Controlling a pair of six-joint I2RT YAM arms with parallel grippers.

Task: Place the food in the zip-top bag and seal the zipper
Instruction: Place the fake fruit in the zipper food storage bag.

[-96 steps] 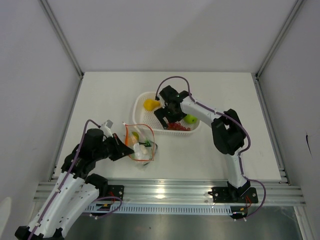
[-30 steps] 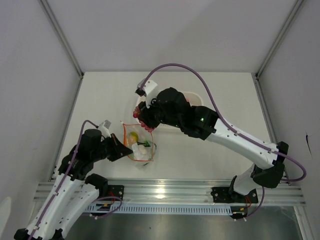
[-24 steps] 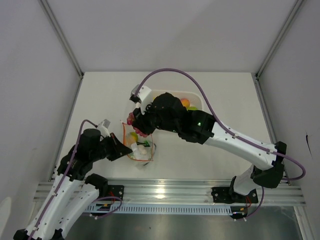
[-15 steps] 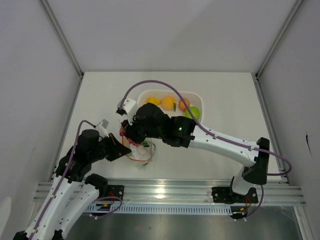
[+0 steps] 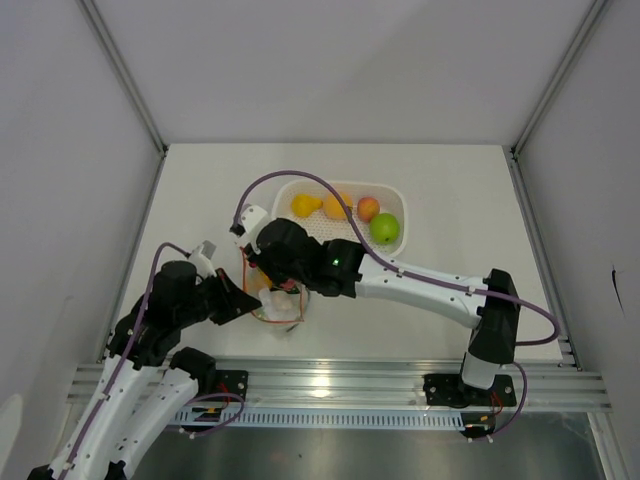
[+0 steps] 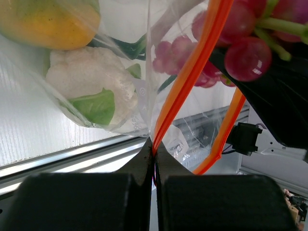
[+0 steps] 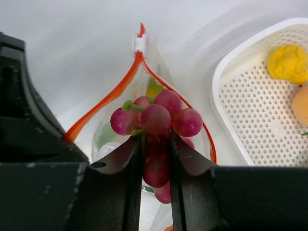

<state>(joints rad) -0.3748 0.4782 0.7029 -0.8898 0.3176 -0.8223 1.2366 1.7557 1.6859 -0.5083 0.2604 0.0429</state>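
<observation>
One grape bunch [image 7: 156, 119], carried over from the far basket [image 7: 240, 106], is now hanging in the zip-top bag [image 5: 283, 313] mouth at near left, the right gripper [image 7: 155, 144] clamping it. I am watching the left gripper [image 6: 155, 147] pinching the zipper [image 6: 190, 77]; release of the grapes is looking due.

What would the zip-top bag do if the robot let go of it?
The zip-top bag looks floppy: its thin plastic wrinkles around the cauliflower. It would probably sag shut, since the left gripper, jaws pinched on the zipper, props its mouth up. Its glossy plastic may be slippery.
</observation>
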